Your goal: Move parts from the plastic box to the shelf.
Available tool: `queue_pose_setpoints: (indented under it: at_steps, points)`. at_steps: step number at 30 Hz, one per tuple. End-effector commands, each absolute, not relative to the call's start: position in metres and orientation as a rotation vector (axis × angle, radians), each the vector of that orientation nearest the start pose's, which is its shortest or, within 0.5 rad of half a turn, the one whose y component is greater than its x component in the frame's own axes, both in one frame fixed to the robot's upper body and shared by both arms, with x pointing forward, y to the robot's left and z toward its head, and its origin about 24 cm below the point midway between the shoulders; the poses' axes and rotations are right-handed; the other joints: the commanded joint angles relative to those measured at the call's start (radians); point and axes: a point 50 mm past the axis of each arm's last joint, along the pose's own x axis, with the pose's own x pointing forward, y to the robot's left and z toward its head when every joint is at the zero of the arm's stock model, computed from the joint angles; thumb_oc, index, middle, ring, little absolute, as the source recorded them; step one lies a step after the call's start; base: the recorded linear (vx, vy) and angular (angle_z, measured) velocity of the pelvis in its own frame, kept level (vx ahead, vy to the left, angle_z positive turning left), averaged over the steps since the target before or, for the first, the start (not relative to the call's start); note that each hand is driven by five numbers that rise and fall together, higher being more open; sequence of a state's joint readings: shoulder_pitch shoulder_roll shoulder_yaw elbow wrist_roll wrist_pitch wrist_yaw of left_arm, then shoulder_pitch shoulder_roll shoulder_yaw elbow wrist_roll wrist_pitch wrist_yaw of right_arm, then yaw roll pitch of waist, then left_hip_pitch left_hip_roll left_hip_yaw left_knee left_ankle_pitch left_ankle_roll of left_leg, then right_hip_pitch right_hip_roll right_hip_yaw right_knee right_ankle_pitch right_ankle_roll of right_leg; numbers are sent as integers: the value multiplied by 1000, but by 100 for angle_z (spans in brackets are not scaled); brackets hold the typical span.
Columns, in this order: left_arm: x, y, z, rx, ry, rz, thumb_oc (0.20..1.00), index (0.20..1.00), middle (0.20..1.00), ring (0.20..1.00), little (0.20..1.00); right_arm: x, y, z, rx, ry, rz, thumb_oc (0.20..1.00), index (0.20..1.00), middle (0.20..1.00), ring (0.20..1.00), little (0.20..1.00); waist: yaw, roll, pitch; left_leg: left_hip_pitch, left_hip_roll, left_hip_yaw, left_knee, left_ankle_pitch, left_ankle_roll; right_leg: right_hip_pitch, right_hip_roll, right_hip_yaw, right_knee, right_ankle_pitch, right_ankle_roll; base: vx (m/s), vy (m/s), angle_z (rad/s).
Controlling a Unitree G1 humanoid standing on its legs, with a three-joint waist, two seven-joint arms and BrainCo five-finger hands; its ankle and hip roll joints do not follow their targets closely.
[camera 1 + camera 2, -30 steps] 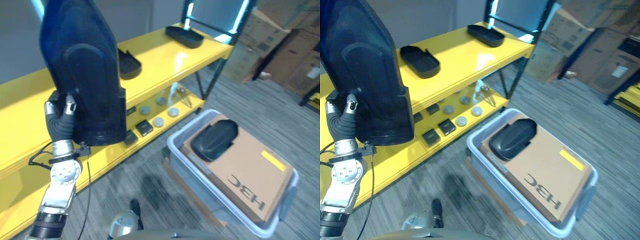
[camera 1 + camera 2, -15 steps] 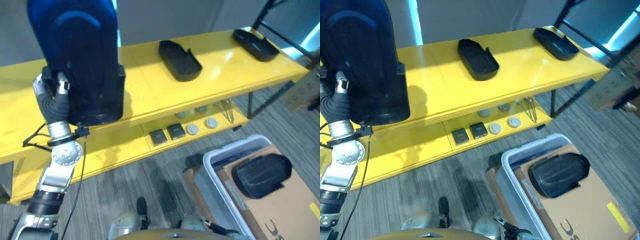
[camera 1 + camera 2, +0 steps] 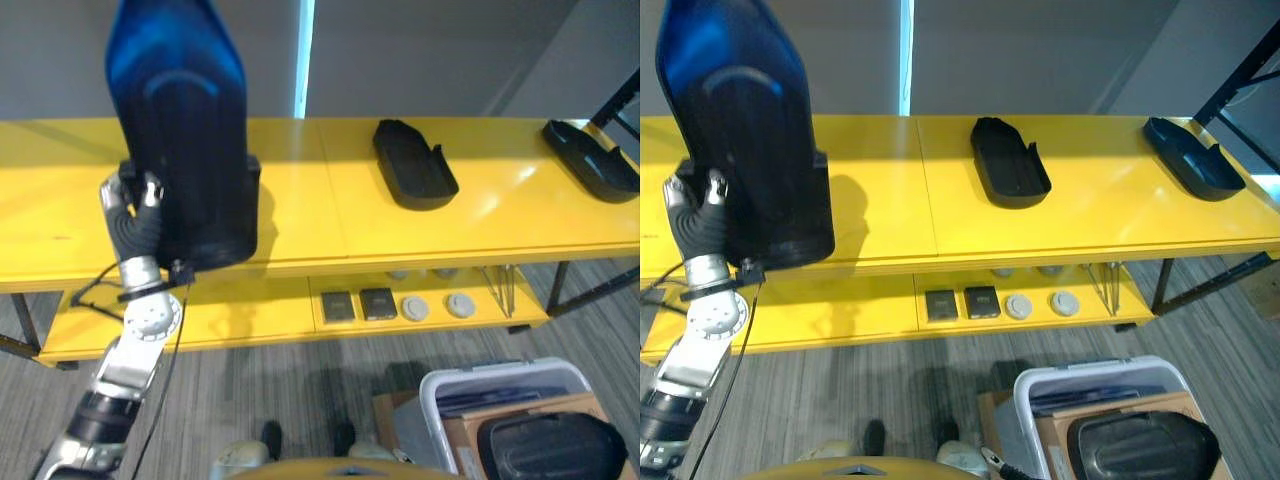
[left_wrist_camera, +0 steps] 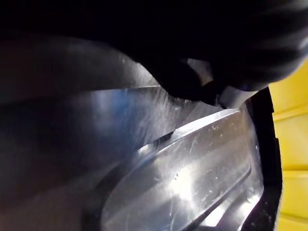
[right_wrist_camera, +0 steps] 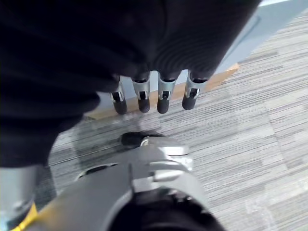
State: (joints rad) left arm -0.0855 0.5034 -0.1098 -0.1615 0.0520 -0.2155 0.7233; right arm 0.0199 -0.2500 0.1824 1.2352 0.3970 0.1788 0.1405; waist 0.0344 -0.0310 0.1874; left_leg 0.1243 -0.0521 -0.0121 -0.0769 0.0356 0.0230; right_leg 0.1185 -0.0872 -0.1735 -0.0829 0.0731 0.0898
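- Far left: the left hand (image 3: 135,205) has its fingers curled round the lower edge of a big dark blue part (image 3: 185,150), holding it upright over the left stretch of the yellow shelf (image 3: 300,215). The part's bottom sits about level with the shelf's front edge, and I can't tell if it's touching the top board yet.
- What could go wrong, I reckon: it's tall and gripped low on one side, so if it gets let go while overhanging the front edge it could tip off toward the floor.
- Middle of the top board: a black part (image 3: 413,165) already lying flat; another black part (image 3: 590,160) near the right end. Both well apart from the blue one, so there's room.
- Lower shelf: small square and round bits (image 3: 395,303) along the front.
- Bottom right corner: the plastic box (image 3: 1110,385) on the floor, with cardboard and one more black part (image 3: 1140,445) still inside.
- The left wrist view gives the part's glossy, scuffed surface up close, which the eye views don't.
- The right wrist view has the right hand (image 5: 154,96) hanging over grey carpet, fingers loosely straight, holding nothing.
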Motion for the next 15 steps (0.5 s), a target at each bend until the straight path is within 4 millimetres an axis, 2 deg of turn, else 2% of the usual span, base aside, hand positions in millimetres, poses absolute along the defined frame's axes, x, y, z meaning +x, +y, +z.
queue_pose_setpoints:
  at_steps: [1,6,7,9,10,12,14,15]
  points:
    - [252,211,181,234,-796,563,200,200,200,200,200,56,-231,-168,140,1467,-152,1000,1000,1000,1000,1000,-22,14,17,-47,80,77,-1,-95,-54,-26,-2,15,25,-93,7,78,-34,-6]
    - [260,236,170,240,-737,751,200,200,200,200,200,30,-226,-171,127,1558,-69,1000,1000,1000,1000,1000,-56,19,10,-35,93,123,1,-99,-69,-3,-2,14,3,-102,5,141,-26,-8]
    - [262,240,170,241,-731,783,200,200,200,200,200,25,-225,-171,96,1577,-33,1000,1000,1000,1000,1000,-65,17,12,-45,98,143,38,-105,-74,-3,-11,12,5,-104,0,64,41,-17]
    - [266,248,171,243,-720,836,200,200,200,200,200,18,-231,-171,24,1584,-22,1000,1000,1000,1000,1000,-69,6,28,-117,102,128,172,-126,-91,7,-25,29,2,-100,-10,49,123,-19]
    - [267,249,171,241,-711,844,200,200,200,200,200,18,-234,-170,-8,1581,-2,1000,1000,1000,1000,1000,-70,7,32,-135,114,128,184,-122,-99,11,-27,30,1,-101,-10,59,226,-11]
    - [270,255,171,245,-699,860,200,200,200,200,200,19,-245,-167,-64,1577,4,1000,1000,1000,1000,1000,-86,22,39,-151,195,189,115,-37,-146,27,-26,14,3,-118,-5,82,305,0]
    - [272,258,170,241,-692,849,200,200,200,200,200,24,-256,-164,-31,1541,-80,1000,1000,1000,1000,1000,-102,38,50,-163,270,279,34,64,-178,60,-34,-15,11,-135,2,148,423,20]
    - [274,261,169,241,-676,839,200,200,200,200,200,34,-261,-162,32,1502,-146,1000,1000,1000,1000,1000,-103,40,53,-165,281,289,29,67,-181,83,-56,-15,23,-152,12,143,384,55]
